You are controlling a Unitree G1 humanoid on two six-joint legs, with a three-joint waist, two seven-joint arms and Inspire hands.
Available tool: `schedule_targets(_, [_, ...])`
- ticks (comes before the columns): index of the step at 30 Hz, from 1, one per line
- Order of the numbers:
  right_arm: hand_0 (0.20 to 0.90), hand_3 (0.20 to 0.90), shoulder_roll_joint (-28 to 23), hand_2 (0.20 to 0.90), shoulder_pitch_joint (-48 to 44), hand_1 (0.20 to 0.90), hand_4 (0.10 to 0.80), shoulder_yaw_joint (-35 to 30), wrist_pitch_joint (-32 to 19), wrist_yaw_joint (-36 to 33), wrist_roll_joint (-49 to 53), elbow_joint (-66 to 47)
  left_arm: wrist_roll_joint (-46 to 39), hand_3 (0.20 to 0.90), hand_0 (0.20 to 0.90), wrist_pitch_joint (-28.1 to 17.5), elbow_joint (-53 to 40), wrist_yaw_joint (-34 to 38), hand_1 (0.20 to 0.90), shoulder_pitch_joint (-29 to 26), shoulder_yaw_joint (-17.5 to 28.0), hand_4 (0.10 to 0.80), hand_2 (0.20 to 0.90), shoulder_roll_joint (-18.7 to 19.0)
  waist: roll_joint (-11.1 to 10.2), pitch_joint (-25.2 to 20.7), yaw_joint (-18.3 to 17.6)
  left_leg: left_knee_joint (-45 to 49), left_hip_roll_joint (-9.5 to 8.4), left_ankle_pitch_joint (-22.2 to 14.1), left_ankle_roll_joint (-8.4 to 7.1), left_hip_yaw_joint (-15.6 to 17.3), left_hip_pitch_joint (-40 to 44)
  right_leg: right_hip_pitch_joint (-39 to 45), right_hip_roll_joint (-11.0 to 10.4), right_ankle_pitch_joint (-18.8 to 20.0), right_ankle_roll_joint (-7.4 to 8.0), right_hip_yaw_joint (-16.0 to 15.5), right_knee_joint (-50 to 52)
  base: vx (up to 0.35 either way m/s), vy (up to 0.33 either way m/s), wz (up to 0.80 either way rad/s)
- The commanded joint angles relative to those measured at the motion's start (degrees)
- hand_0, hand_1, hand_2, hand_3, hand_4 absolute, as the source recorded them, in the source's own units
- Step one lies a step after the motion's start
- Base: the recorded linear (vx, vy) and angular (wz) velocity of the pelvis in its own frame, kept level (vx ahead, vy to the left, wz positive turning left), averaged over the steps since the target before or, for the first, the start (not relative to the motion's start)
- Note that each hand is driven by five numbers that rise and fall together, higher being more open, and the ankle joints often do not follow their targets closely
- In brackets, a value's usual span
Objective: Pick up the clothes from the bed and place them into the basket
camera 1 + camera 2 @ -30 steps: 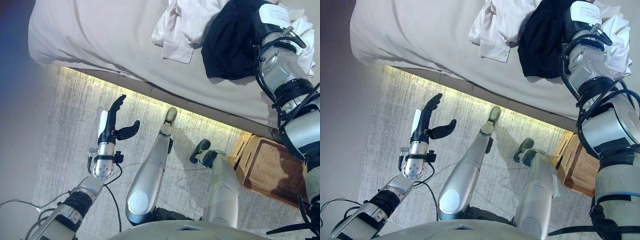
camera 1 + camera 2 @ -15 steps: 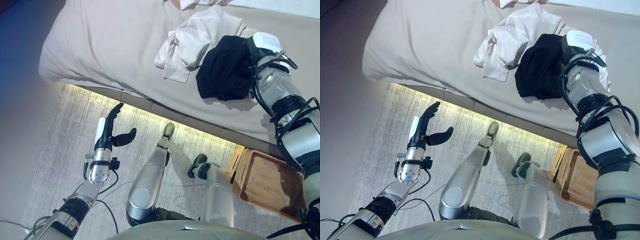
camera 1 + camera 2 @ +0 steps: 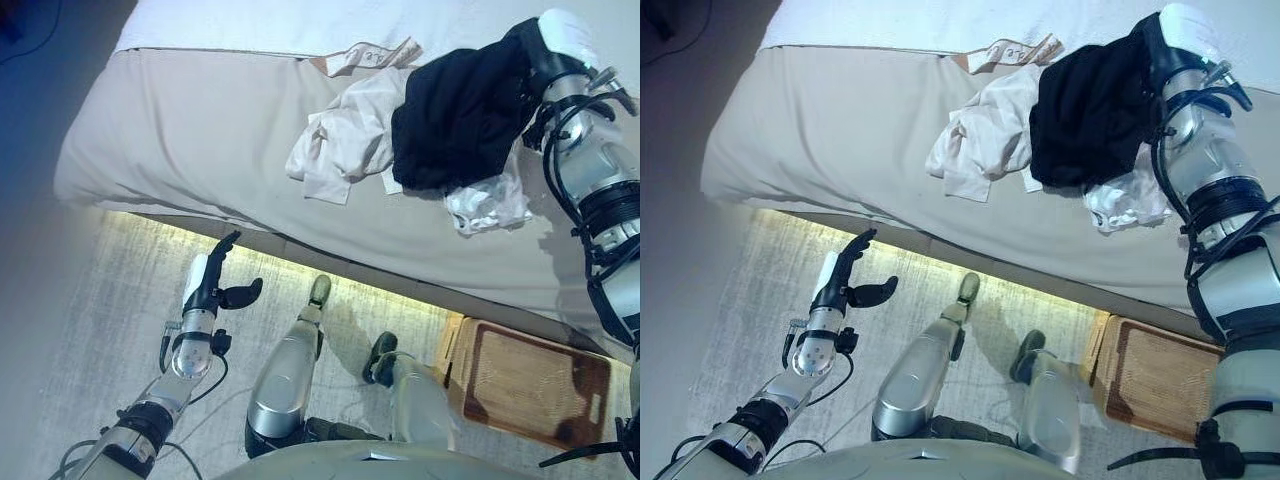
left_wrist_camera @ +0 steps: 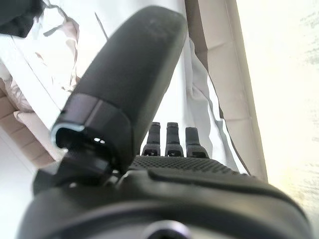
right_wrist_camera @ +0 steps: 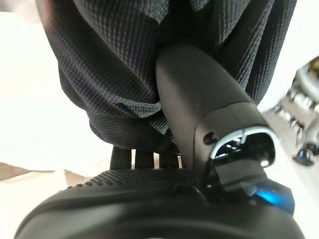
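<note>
A black garment hangs bunched from my right hand above the bed. In the right wrist view the thumb presses into the black knit cloth and the fingers curl under it. A heap of white clothes lies on the bed just left of the black garment. A crumpled white piece lies below it. The woven basket stands on the floor at the lower right, by the bed's edge. My left hand is open and holds nothing, over the rug in front of the bed.
A pale rug covers the floor in front of the bed, with a lit strip under the bed's edge. A small patterned cloth lies at the back of the bed, beside a white sheet.
The camera has shifted. My right hand has risen with the black garment, which now hangs off the bed and uncovers a crumpled white piece. The left hand stays open.
</note>
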Motion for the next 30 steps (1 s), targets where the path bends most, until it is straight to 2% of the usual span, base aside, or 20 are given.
schedule_targets(1, [0.3,0.2,-6.7,0.3,-0.7,0.3,0.1,-1.4,-4.1,-5.2,2.1,-6.4,1.9,0.9,0.9,-1.9,1.3,1.0,0.9,2.3,2.4,0.8,0.9,-0.4,-3.1,-12.2,-2.3,2.5,-0.26,-10.5,1.11,4.3,4.1,2.4,1.6,8.3,-0.14,1.2,-10.1,0.061,0.006,-0.22])
schedule_targets(8, [0.3,0.2,-9.7,0.3,2.6,0.3,0.1,-4.5,-4.5,-4.8,4.0,-8.1,3.1,0.9,0.9,-0.4,6.3,0.2,0.9,2.1,3.2,0.8,0.9,-1.5,-4.5,-17.6,-5.6,-1.8,0.92,-10.6,1.15,7.4,9.2,5.2,2.3,10.3,1.02,4.4,-14.3,0.044,0.015,-0.22])
schedule_targets(12, [0.3,0.2,-11.0,0.3,4.3,0.3,0.1,-6.2,-4.8,-5.1,5.1,-8.3,3.5,0.9,0.9,-0.2,8.0,0.0,0.9,1.7,3.6,0.8,0.9,-1.9,-4.9,-19.0,-6.7,-2.6,1.18,-11.0,1.22,8.4,10.5,5.9,2.4,10.7,1.31,5.4,-15.2,0.014,0.002,-0.19])
schedule_targets(21, [0.3,0.2,-14.7,0.3,13.7,0.3,0.1,-13.8,-5.6,-6.1,5.5,-12.0,4.1,0.9,0.9,0.1,12.1,0.1,0.9,-0.2,5.9,0.8,0.9,-2.1,-5.5,-22.2,-10.9,-7.5,2.21,-10.5,0.99,11.2,14.3,7.0,2.6,13.3,3.02,9.0,-19.0,-0.019,-0.021,-0.28])
schedule_targets(25, [0.3,0.2,-16.3,0.3,19.8,0.3,0.1,-19.2,-6.1,-7.0,5.7,-14.3,4.7,0.9,0.9,0.1,13.4,0.0,0.9,-1.0,7.1,0.8,0.9,-2.0,-5.4,-23.1,-13.3,-8.0,2.45,-11.0,1.1,12.5,15.1,6.7,3.1,13.7,3.23,10.9,-19.6,-0.01,-0.021,-0.28])
schedule_targets(30, [0.3,0.2,-17.0,0.3,32.3,0.3,0.1,-28.7,-6.4,-6.9,5.4,-19.4,4.7,0.9,0.9,-0.1,14.8,-0.7,0.9,-1.1,8.9,0.8,0.9,-1.7,-5.4,-23.5,-16.8,-7.8,3.02,-11.6,1.34,14.0,15.9,6.2,4.1,13.6,3.19,13.9,-19.2,-0.002,-0.025,-0.28])
